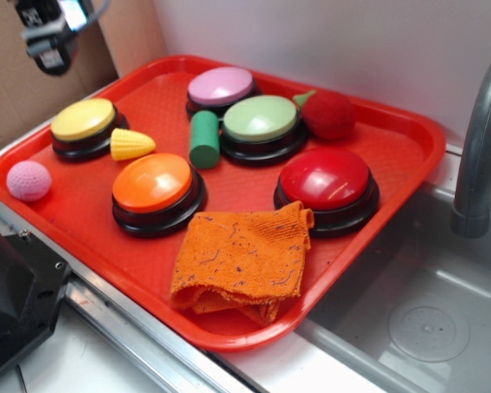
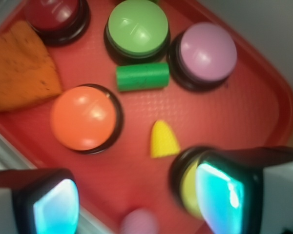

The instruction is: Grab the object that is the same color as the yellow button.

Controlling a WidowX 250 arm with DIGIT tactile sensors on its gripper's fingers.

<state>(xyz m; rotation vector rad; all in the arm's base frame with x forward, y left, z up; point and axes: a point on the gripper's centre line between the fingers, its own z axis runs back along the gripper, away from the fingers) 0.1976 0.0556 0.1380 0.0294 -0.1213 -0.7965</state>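
Approach is the step in hand: the tool (image 1: 53, 37) hangs high above the far left corner of the red tray (image 1: 409, 131), well apart from everything on it, and it holds nothing. In the wrist view its two fingers (image 2: 56, 204) stand wide apart at the bottom edge, with tray floor between them. The object (image 1: 132, 145), a small yellow ridged cone, lies on its side on the tray just beside the yellow button (image 1: 83, 119), perhaps touching the black base, with its tip pointing toward the green cylinder (image 1: 204, 138). The orange button (image 1: 153, 182) sits near it on the other side, and the pink ball (image 1: 29, 180) is at the tray's left edge. The next move seems to call for bringing the tool over the cone and then lowering, with the fingers placed across the narrow body. The space there is tight, so one finger could strike the yellow button's base.
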